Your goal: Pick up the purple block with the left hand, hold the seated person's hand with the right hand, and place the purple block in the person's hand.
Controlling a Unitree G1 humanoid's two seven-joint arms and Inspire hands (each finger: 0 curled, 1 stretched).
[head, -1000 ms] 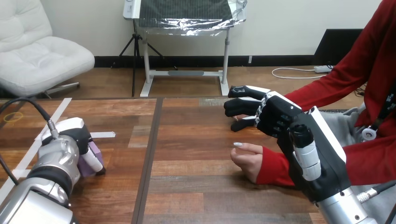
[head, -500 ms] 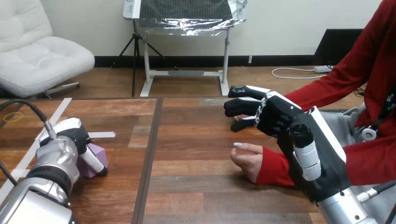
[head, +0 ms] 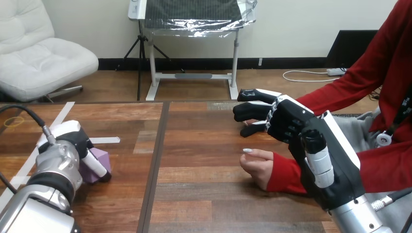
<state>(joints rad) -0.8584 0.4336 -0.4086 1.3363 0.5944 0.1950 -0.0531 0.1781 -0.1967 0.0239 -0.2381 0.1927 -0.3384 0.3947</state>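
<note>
**Left robot hand on the block; right robot hand beside the person's arm**

The left robot hand [head: 73, 140] sits at 8 o'clock on the counter [head: 194, 194], back upward. One finger curls down across the near face of the purple block [head: 101, 158], gripping it. The block sits at the counter's surface and shows at this hand's 4 o'clock side. A strip of white tape [head: 104, 140] lies near the block at its 12 o'clock. The right robot hand [head: 294, 121] is at 3 o'clock, over the counter, reaching toward 9 o'clock. It is partly open and holds nothing. A red sleeve [head: 335, 92] runs in from 2 o'clock and passes behind this hand. The person's hand [head: 256, 165] lies loosely curled on the counter at 7 o'clock from the right robot hand, near it but apart. It is well apart from the block, which lies at its 9 o'clock.
</note>
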